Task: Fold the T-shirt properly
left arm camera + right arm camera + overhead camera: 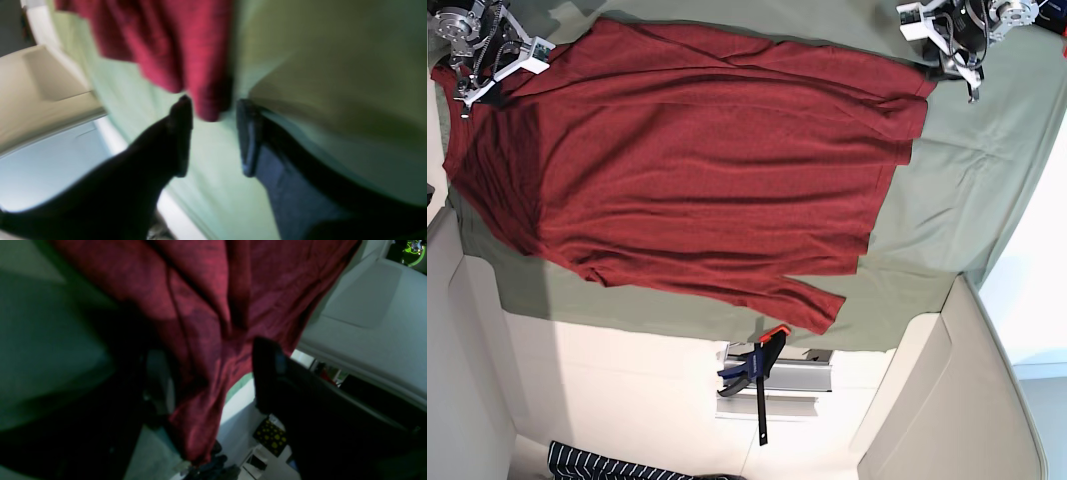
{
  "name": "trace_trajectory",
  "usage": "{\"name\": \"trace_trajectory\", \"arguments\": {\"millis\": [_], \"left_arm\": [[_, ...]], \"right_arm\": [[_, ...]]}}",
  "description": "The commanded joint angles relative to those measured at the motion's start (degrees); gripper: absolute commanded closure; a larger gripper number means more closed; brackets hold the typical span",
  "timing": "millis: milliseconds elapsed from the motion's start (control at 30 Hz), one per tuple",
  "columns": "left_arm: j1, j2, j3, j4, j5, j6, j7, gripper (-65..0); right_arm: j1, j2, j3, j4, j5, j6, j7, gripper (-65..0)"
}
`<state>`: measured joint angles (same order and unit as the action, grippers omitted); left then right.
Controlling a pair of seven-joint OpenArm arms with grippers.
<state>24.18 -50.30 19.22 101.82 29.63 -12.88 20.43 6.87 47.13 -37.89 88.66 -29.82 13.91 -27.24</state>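
The left wrist view is blurred: the T-shirt [173, 43] hem and the left gripper [213, 100] show no sharp edges. In the right wrist view, cloth hides part of one finger of the right gripper [211, 346] and runs off the top edge. From above, both arms are cut by the top edge, and a striped cloth [607, 463] by the bottom.

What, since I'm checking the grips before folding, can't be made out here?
- Right gripper hold on the shirt: right wrist view, dark, cloth fills the gap.
- Left gripper touching the shirt's corner or not: left wrist view, blurred.
- Shirt's far corner: base view, right gripper hides it.
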Motion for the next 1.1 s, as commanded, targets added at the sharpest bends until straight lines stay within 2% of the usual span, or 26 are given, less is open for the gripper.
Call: {"name": "trace_trajectory", "arguments": {"millis": [0, 133, 267, 433, 633, 767, 833, 933, 1067], "left_arm": [[-0.87, -0.98, -0.48, -0.31, 0.63, 1.77, -0.39, -30.6], [-2.49, -0.98, -0.48, -2.95, -0.46, 2.56, -0.96, -30.7], [-2.38, -0.96, -0.2, -3.21, -2.21, 0.74, -0.96, -30.7], [-2.4, -0.98, 3.63, -3.19, -1.42, 0.87, -0.94, -30.7], [-2.47, -0.94, 10.93, -3.21, 3.87, 6.49, -0.92, -30.7], [-3.28, -0.48, 11.19, -3.52, 3.3, 6.45, -0.92, -30.5], [-4.85, 0.02, 11.19, -4.44, 2.34, 6.45, -0.92, -27.2], [-7.96, 0.7, 11.19, -5.92, 0.31, 6.4, -0.92, -18.0], [-9.84, 0.79, 11.19, -6.27, -1.77, 5.7, -0.9, -9.9]], "right_arm": [[0.39, 0.44, 0.0, -0.13, 1.38, 1.18, 0.66, -35.1], [0.39, 0.44, -0.02, -0.13, 1.36, 1.18, 0.66, -35.1], [0.39, 0.44, 0.0, -0.13, 1.38, 1.16, 0.7, -35.1], [0.39, 0.44, -0.02, -0.13, 2.08, 1.16, 0.68, -35.1], [0.39, 0.44, -0.02, -0.13, 2.23, 1.16, 0.68, -35.1], [0.39, 0.44, -0.02, -0.13, 2.25, 1.16, 0.7, -35.1], [0.39, 0.44, 0.0, -0.13, 2.27, 1.09, 0.7, -35.1], [0.39, 0.46, 0.0, -0.13, 3.32, 0.83, 0.68, -35.1], [0.39, 0.44, 0.0, -0.13, 4.33, 0.83, 0.66, -35.1]]}}
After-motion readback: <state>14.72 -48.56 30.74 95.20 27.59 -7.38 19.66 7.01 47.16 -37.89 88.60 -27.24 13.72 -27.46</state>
